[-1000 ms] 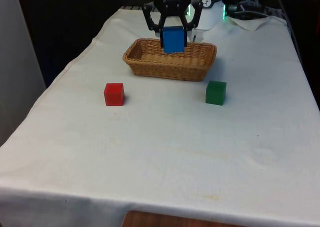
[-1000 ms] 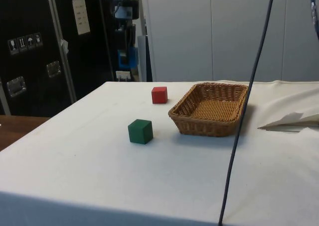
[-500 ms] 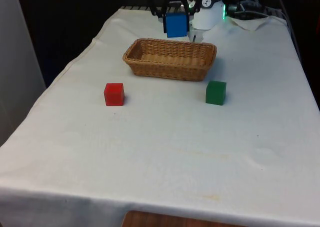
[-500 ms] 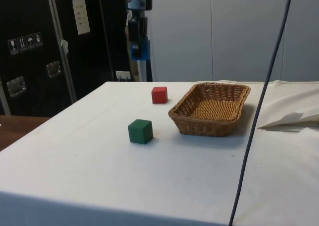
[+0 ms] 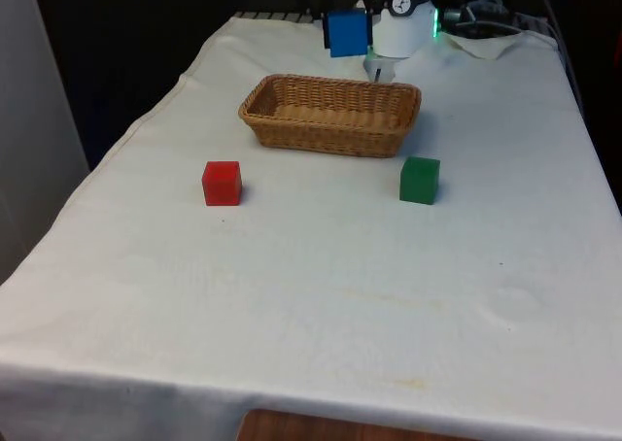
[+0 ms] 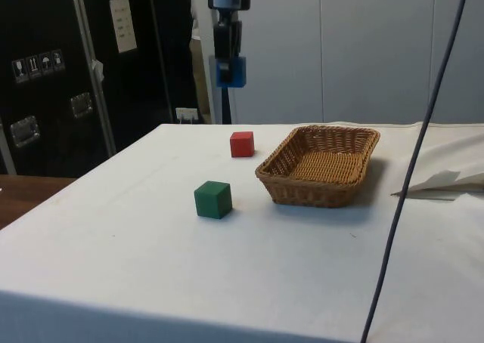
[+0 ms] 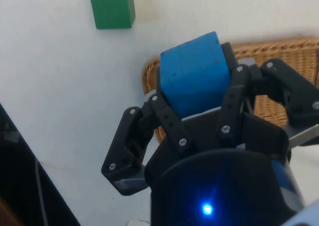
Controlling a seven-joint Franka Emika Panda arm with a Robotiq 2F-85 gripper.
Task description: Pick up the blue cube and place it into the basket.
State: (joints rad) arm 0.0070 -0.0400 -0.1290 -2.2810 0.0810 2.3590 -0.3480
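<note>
The black gripper (image 7: 193, 99) is clamped on the blue cube (image 5: 347, 33), its two jointed fingers (image 7: 164, 117) pressed against opposite faces of the block. The cube is smooth, flat-sided and sharp-edged, with a few small dark specks on one face in the wrist view. It hangs in the air in the gripper's hold, well above the table (image 5: 321, 286).

Below the gripper and a little towards the robot's base sits the basket (image 5: 330, 114), an oblong tray of woven tan wicker with a braided rim and sloping walls; its inside shows only weave. In the side view the gripper (image 6: 228, 69) and cube (image 6: 228, 70) stand high over the far edge of the table, with the basket (image 6: 321, 165) lower and apart from them.

A red cube (image 5: 222, 183) and a green cube (image 5: 420, 180), both plain and matte, rest on the white cloth well away from the gripper, on either side of the basket's near wall. The cloth is lightly creased.

No readable writing shows on the cubes or basket.
</note>
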